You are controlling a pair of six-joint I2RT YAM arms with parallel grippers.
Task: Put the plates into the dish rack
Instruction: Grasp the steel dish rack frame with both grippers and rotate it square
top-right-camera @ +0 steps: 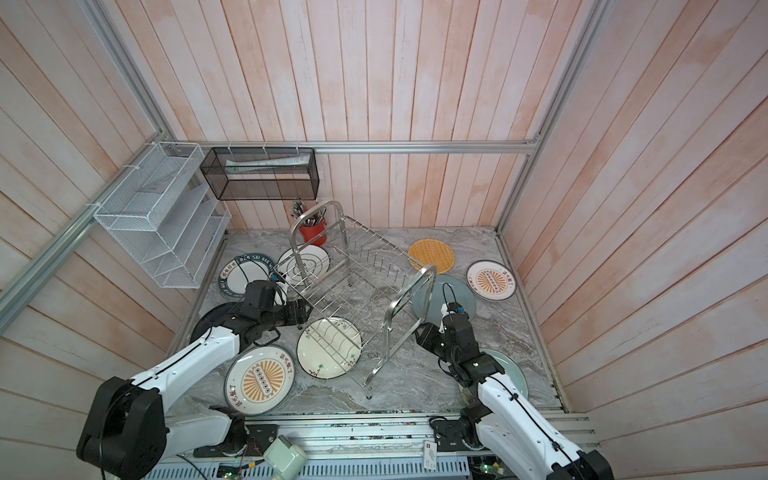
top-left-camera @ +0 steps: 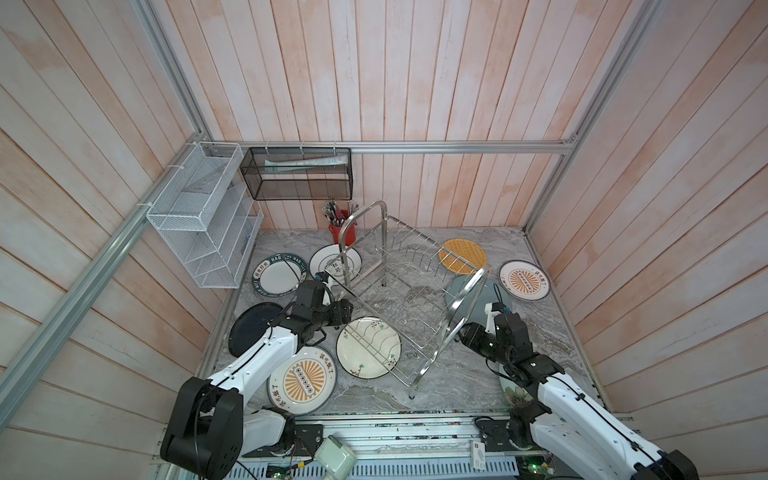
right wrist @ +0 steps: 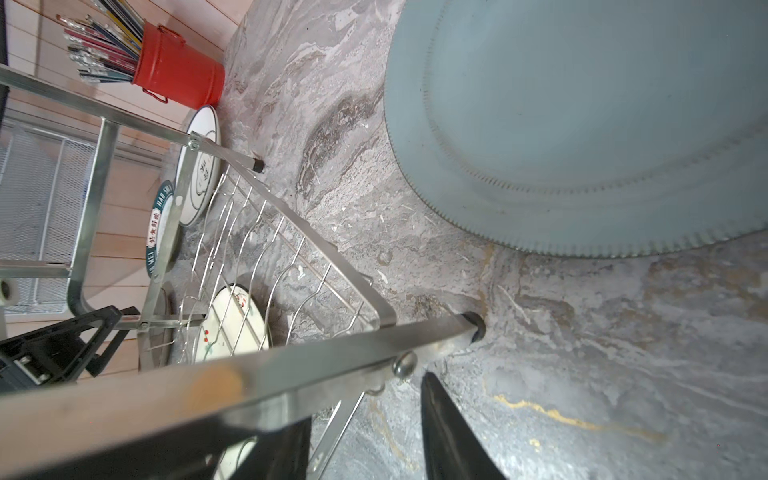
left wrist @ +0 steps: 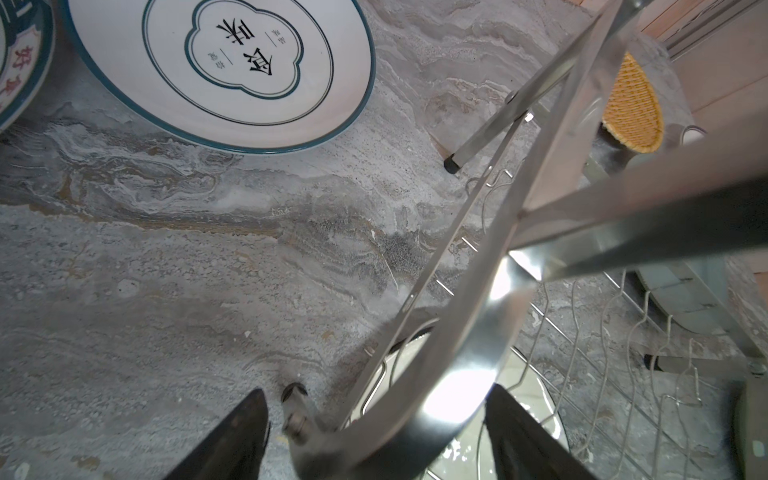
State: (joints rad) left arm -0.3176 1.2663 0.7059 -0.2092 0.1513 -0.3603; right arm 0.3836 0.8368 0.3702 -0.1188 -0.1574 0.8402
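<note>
Our left gripper (left wrist: 376, 390) stood wide around one end of the dish rack (top-left-camera: 399, 291). Our right gripper (right wrist: 365, 407) sat at the other end; we could not tell its grip.

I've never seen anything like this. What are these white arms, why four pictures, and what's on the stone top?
These are two robot arms, each ending in a two-fingered hand. Two pictures look down from overhead; two come from wrist cameras. On the marble table lie round plates, such as a sunburst plate and a grey-blue plate, around an empty steel dish rack. The left hand stands open astride the rack's end frame; the right hand has a rack bar between its fingers, but whether it grips is unclear.
</note>
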